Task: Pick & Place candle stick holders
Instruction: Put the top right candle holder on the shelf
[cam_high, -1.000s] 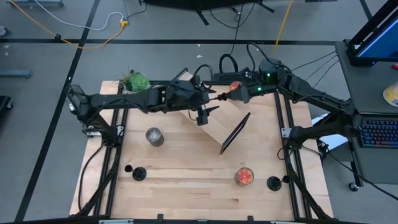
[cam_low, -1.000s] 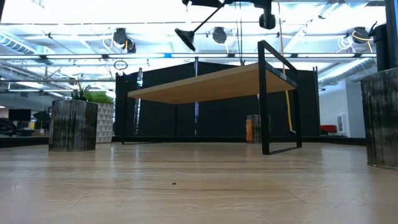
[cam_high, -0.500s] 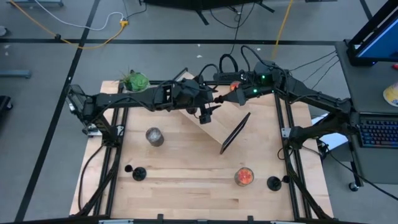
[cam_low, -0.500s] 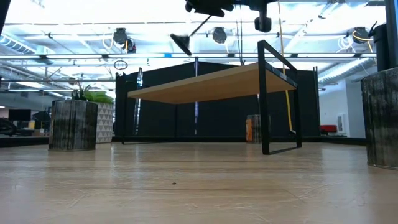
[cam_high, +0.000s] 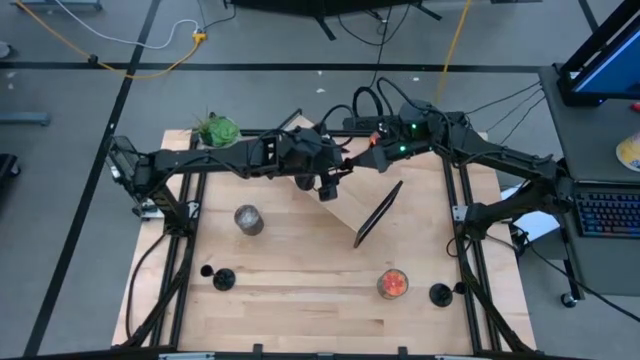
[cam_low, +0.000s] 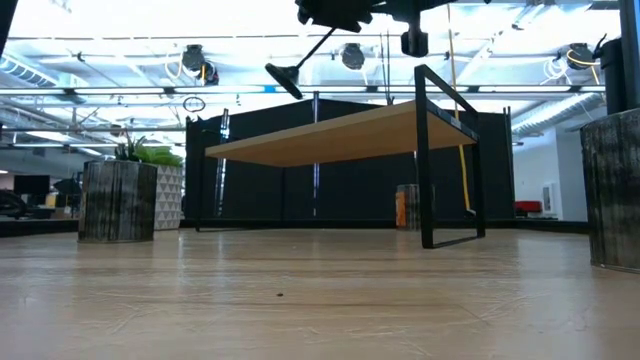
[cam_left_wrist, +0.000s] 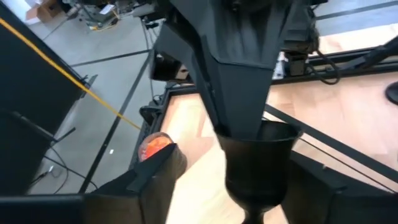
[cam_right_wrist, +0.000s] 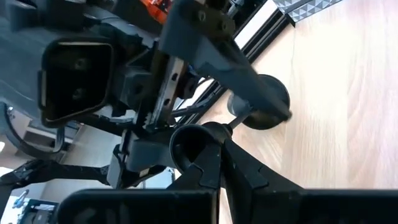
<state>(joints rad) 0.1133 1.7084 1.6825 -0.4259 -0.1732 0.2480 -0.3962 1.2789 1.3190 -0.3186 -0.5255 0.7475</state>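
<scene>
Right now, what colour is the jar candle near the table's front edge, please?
Orange-red jar candle, clearest in the high view.

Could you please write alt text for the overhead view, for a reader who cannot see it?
Above the far middle of a wooden table, two dark robot arms meet end effector to end effector over a tilted shelf. Two black candle stick holders stand near the front corners, with an orange jar candle between them.

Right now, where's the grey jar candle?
In the high view, the grey jar candle stands on the table's left half, below the left arm, with two black candle holders nearer the front edge.
</scene>
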